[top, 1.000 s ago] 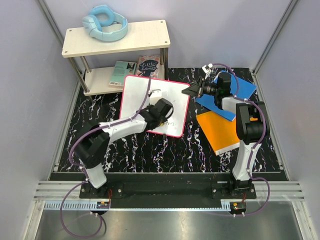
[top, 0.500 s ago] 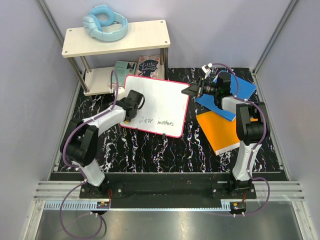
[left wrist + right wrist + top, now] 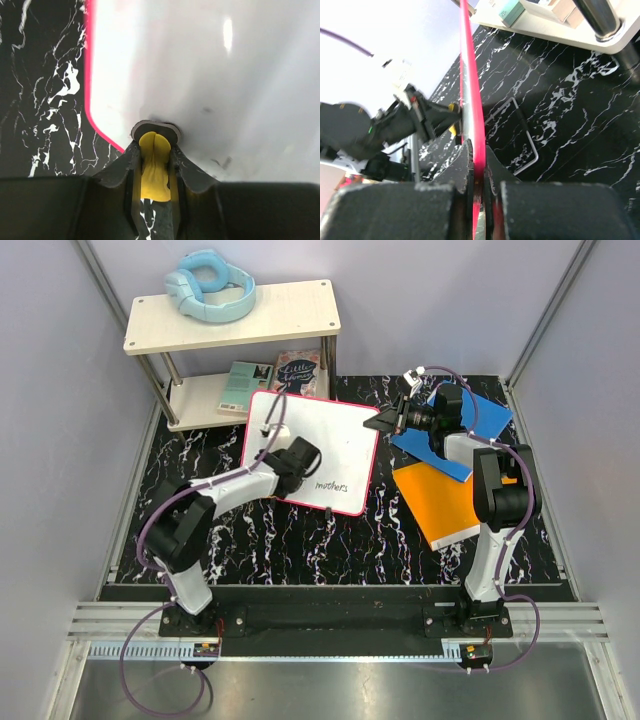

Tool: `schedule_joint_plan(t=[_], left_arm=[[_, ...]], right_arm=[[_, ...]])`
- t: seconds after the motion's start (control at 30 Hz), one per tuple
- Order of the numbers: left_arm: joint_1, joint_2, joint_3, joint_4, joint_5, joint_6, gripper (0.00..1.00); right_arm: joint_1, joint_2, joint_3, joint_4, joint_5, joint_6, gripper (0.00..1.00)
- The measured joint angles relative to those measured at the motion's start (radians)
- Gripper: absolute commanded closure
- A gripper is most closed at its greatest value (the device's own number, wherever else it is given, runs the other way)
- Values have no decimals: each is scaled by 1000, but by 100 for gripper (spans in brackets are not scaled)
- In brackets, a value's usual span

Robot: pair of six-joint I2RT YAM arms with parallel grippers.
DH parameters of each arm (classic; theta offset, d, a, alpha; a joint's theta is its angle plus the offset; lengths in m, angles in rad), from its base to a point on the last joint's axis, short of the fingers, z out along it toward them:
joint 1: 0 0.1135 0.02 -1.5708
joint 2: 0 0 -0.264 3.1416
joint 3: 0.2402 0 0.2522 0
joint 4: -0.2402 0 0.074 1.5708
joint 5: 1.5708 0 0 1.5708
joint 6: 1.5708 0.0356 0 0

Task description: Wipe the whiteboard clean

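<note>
The whiteboard point(image 3: 330, 440), white with a red-pink border, stands tilted up on the black marbled table. The word "mothers" point(image 3: 332, 485) shows near its lower edge. My left gripper point(image 3: 290, 465) is shut on a yellow eraser point(image 3: 155, 160) and presses its round dark pad point(image 3: 156, 131) onto the whiteboard point(image 3: 225, 75) near the lower left corner. My right gripper point(image 3: 385, 422) is shut on the board's right edge. In the right wrist view the red border point(image 3: 472, 110) runs between the two fingers of my right gripper point(image 3: 479, 160).
A blue book point(image 3: 480, 420) and an orange book point(image 3: 445, 502) lie under the right arm. Behind the board stands a two-level shelf point(image 3: 280, 315) with blue headphones point(image 3: 210, 285) on top and books point(image 3: 270, 375) below. A wire stand point(image 3: 527, 145) lies on the table.
My left gripper swept from the board's lower right to its left side, then back toward the middle. The writing left of "mothers" no longer shows. The right gripper has not moved.
</note>
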Motion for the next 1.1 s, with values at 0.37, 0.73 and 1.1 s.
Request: schedule_joint_plan(t=[0.37,0.73,1.1], left_arm=[[-191,72,96,-31,-55,51,100],[-271,137,256,-2,149,56,100],[-237,78,179,87,204,77,100]], right_arm=[[-1,0,-4,14,-3,-48,100],[-1,0,-4,21,0,-58,100],[-1,0,-4,23,-1,-58,100]])
